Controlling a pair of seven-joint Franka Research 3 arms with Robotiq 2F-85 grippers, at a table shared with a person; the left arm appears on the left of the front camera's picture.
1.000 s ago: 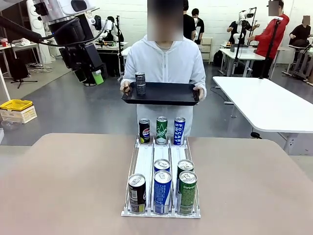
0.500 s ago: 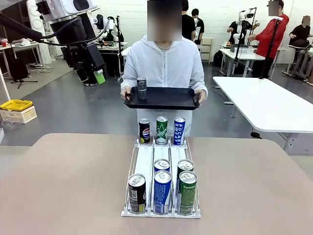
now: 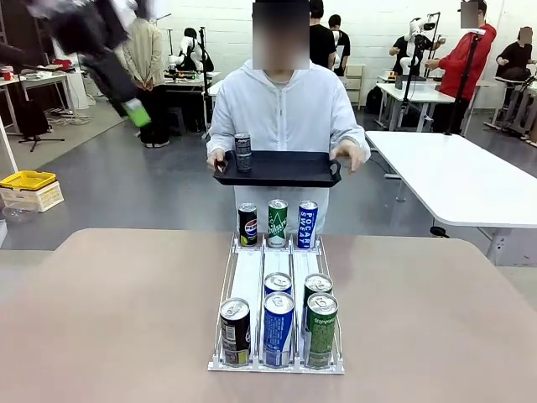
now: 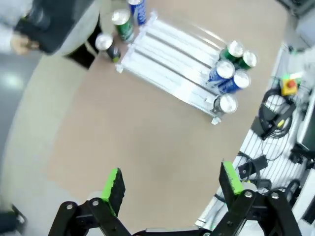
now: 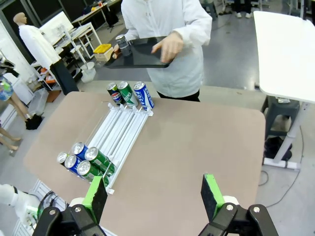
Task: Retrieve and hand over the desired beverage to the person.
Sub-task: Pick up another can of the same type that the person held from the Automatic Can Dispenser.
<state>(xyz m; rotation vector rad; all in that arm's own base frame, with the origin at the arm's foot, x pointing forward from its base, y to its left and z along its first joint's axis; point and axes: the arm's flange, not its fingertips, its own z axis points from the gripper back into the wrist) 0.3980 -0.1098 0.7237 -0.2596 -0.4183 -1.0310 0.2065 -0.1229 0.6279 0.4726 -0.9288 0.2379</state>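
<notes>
So: can [image 3: 242,152] vert. on tray [image 3: 289,169]

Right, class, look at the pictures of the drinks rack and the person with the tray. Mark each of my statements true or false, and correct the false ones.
1. One can stands on the black tray that the person holds. True.
2. The left fingers are shut on a can. False: they are open and empty, high above the table.
3. Five cans stand at the near end of the rack. True.
4. The three cans at the rack's far end are all blue. False: there is a black can, a green can and a blue can.
</notes>
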